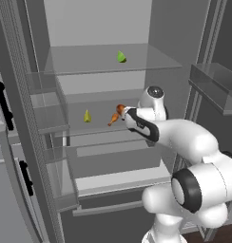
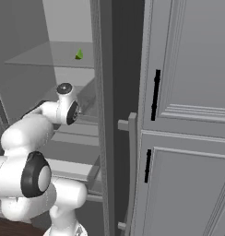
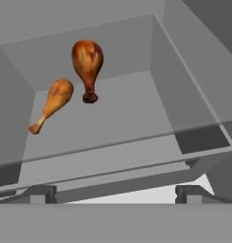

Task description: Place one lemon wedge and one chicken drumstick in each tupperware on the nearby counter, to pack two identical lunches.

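Two chicken drumsticks lie on the fridge's middle glass shelf [image 1: 103, 126]: a darker one [image 3: 88, 61] [image 1: 119, 109] and a paler orange one [image 3: 56, 97] [image 1: 113, 119]. My gripper [image 3: 115, 197] is open and empty, its fingertips [image 3: 42, 193] spread wide just short of the drumsticks. A yellow lemon wedge [image 1: 87, 116] sits to the left on the same shelf. A greener lemon wedge [image 1: 120, 57] [image 2: 79, 54] rests on the shelf above. The tupperware and the counter are out of view.
The fridge stands open, with door bins [image 1: 49, 111] on the left and another bin [image 1: 215, 88] on the right. A drawer's side and back walls show through the shelf beneath the drumsticks. Grey panelled cabinets with black handles [image 2: 155, 94] stand right of the fridge.
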Available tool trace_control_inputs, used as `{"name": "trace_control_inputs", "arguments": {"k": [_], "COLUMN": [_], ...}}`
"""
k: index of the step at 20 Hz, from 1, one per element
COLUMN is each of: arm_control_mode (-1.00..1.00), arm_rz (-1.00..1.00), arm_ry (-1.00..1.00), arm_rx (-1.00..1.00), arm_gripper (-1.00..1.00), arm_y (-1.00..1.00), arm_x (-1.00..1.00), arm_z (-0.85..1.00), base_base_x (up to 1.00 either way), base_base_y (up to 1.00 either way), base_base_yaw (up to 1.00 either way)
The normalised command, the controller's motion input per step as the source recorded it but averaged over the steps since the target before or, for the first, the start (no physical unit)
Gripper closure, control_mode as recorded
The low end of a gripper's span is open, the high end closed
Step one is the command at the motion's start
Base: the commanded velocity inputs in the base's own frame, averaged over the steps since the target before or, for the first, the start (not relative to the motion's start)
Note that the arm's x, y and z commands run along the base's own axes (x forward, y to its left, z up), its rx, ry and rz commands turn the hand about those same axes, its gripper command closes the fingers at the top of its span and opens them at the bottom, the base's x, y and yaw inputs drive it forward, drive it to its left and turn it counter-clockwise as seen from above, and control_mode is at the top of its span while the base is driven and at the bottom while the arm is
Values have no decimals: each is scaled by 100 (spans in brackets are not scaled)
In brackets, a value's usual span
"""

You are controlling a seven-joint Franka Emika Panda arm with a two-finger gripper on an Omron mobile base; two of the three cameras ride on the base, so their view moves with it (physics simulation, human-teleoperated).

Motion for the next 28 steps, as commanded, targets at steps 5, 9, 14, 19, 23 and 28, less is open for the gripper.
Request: {"name": "trace_control_inputs", "arguments": {"k": [5, 9, 14, 19, 23, 28], "arm_control_mode": [-100, -100, -100, -100, -100, -100], "arm_rz": [0, 0, 0, 0, 0, 0], "arm_ry": [0, 0, 0, 0, 0, 0], "arm_rx": [0, 0, 0, 0, 0, 0], "arm_gripper": [-100, -100, -100, -100, -100, -100], "arm_y": [10, 16, 7, 3, 2, 2], "arm_x": [53, 53, 54, 57, 64, 65], "arm_z": [-30, -26, -26, -25, -24, -22], "base_base_x": [0, 0, 0, 0, 0, 0], "base_base_y": [0, 0, 0, 0, 0, 0], "base_base_yaw": [0, 0, 0, 0, 0, 0]}}
